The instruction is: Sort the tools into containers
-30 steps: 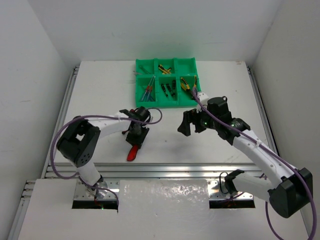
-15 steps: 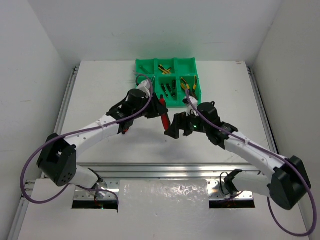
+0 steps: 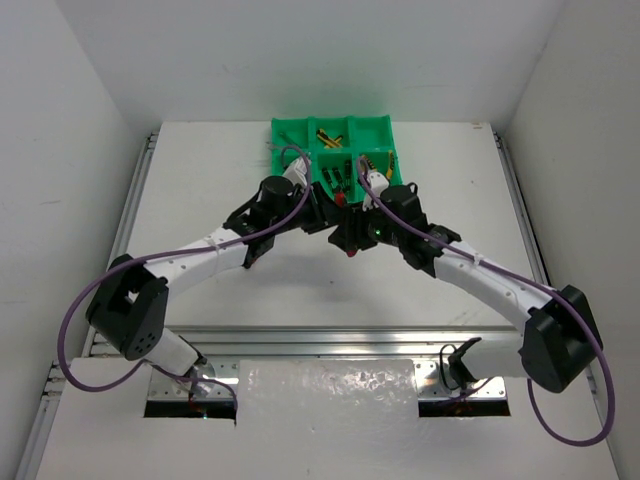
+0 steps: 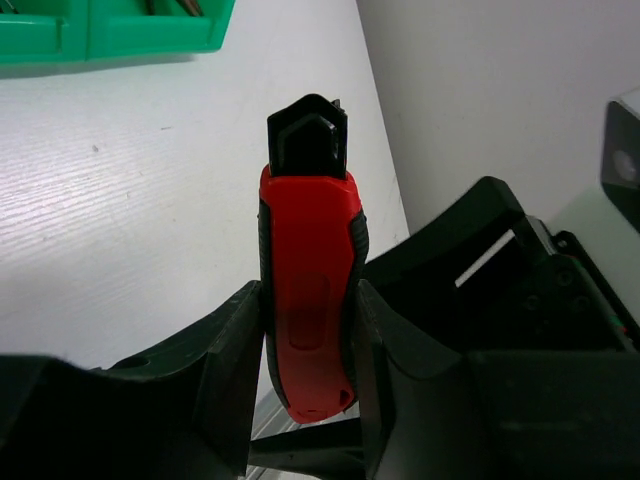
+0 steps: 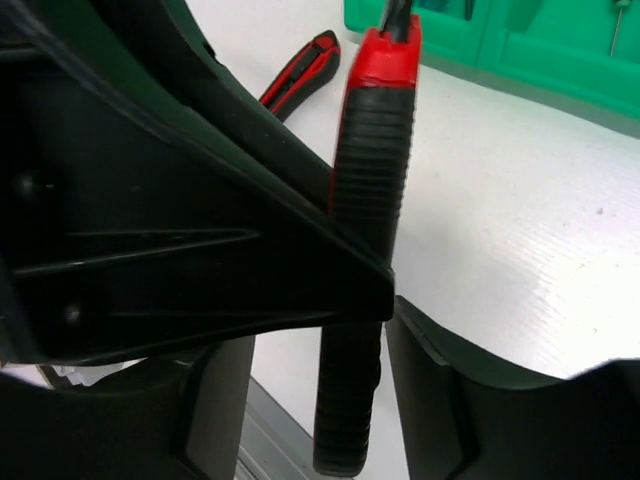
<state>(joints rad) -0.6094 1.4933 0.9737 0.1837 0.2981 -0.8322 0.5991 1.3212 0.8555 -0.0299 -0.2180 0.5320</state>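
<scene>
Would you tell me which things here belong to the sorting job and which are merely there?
Job: red-black utility knife in the left gripper; second knife on the table; green tray; tools already in it.
Not the job: purple cables; aluminium rail.

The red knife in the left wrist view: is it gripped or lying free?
Gripped. The left hand is shut on the red knife, pressing both its sides.

Red knife (image 4: 305, 300) with ribbed black edge, bright green tray (image 4: 110, 35), white table (image 4: 150, 200), possibly yellow tools (image 3: 328, 136) inside.
</scene>
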